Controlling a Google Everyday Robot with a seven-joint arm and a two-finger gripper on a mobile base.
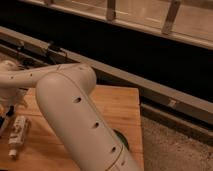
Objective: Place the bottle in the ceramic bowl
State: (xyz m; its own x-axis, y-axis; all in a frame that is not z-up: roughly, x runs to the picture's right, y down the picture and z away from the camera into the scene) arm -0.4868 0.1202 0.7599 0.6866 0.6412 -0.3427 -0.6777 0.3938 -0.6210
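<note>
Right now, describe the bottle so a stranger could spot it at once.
Start at the wooden table under the white arm. Near its left edge, close by the gripper, lies the bottle: small, slim, white, unlike the dark bowl mostly hidden by the arm.

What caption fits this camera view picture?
Robot gripper at far left, near the bottle lying on the wooden table.

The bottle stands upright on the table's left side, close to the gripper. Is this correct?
Not quite. The camera view shows the bottle lying on its side, not upright, on the table's left side, close to the gripper.
</note>
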